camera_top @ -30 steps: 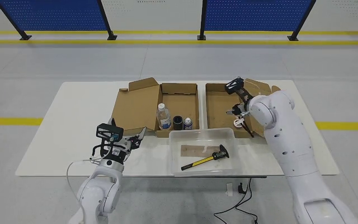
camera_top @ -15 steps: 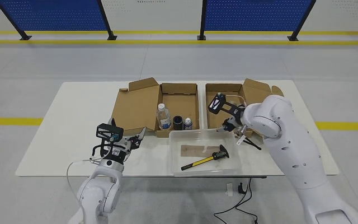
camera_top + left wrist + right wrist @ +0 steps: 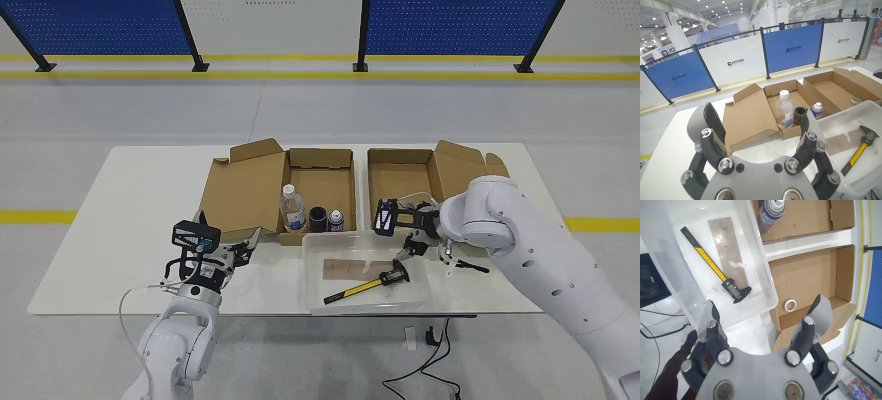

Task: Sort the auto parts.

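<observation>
The right pincer (image 3: 766, 304) is wide open and holds nothing. The caliper (image 3: 715, 269) lies just ahead of it, inside the clear bin (image 3: 763, 256), not touching.

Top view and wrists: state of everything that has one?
left tool: open, empty.
right tool: open, empty.
left box: flaps open.
right box: flaps open.
bottle: upright, capped.
spray can: upright.
ring: lying flat in right box.
caliper: lying flat in bin.
bin: no lid.
</observation>
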